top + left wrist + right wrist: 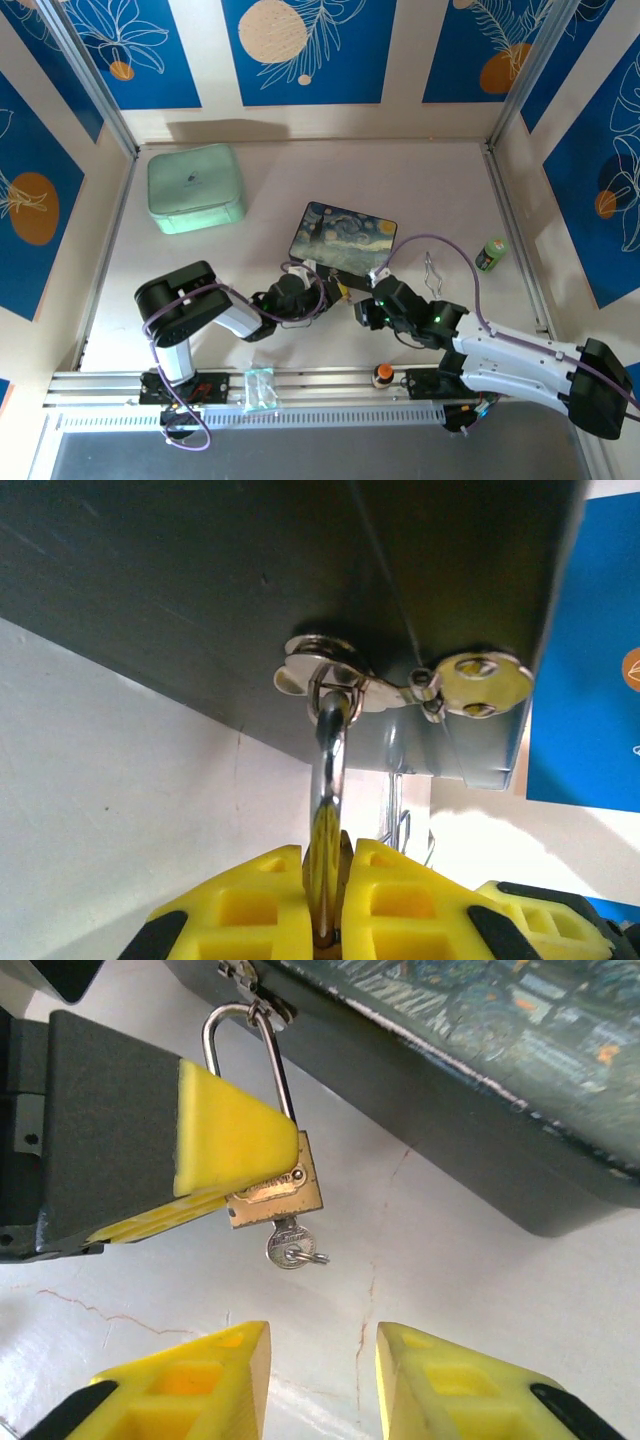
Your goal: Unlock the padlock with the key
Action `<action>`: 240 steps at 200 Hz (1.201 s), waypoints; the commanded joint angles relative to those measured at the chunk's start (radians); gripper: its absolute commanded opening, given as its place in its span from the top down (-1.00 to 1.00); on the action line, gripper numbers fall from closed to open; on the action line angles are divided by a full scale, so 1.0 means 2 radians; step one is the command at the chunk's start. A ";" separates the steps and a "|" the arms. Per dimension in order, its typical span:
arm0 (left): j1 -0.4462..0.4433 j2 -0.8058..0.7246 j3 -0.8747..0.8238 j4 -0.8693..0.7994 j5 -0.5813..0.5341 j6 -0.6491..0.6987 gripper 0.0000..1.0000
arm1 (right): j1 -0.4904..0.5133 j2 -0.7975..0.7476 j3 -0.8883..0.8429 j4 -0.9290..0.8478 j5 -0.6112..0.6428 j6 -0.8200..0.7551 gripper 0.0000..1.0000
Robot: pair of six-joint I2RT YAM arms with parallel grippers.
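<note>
The brass padlock hangs by its thin silver shackle from the clasp on the front of the starry-night box. My left gripper is shut on the padlock's shackle, and its yellow fingers cover the padlock's upper left side. The small silvery key sticks out of the padlock's underside, with a tiny ring through its head. A short way below the key, my right gripper stands open with nothing between its fingers. In the top view the two grippers meet at the box's front edge.
A mint green case lies at the back left. Silver forceps and a green bottle are to the right of the box. A small orange-capped bottle and a clear bag sit by the near rail.
</note>
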 commanded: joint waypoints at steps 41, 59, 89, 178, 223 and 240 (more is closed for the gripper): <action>0.002 -0.016 -0.002 0.027 0.016 -0.002 1.00 | 0.028 0.072 0.032 0.017 0.029 -0.035 0.20; 0.002 -0.020 -0.001 0.024 0.016 -0.001 1.00 | 0.032 0.085 0.039 0.022 0.041 -0.052 0.20; 0.002 -0.023 -0.001 0.025 0.017 -0.002 1.00 | 0.035 0.109 0.052 0.027 0.053 -0.072 0.22; 0.002 -0.025 0.000 0.025 0.021 -0.005 1.00 | 0.043 0.160 0.062 0.062 0.056 -0.095 0.17; 0.003 -0.022 -0.002 0.033 0.023 -0.009 1.00 | 0.046 0.178 0.063 0.080 0.074 -0.097 0.38; 0.002 -0.018 -0.003 0.042 0.024 -0.013 1.00 | 0.044 0.178 0.060 0.102 0.070 -0.108 0.43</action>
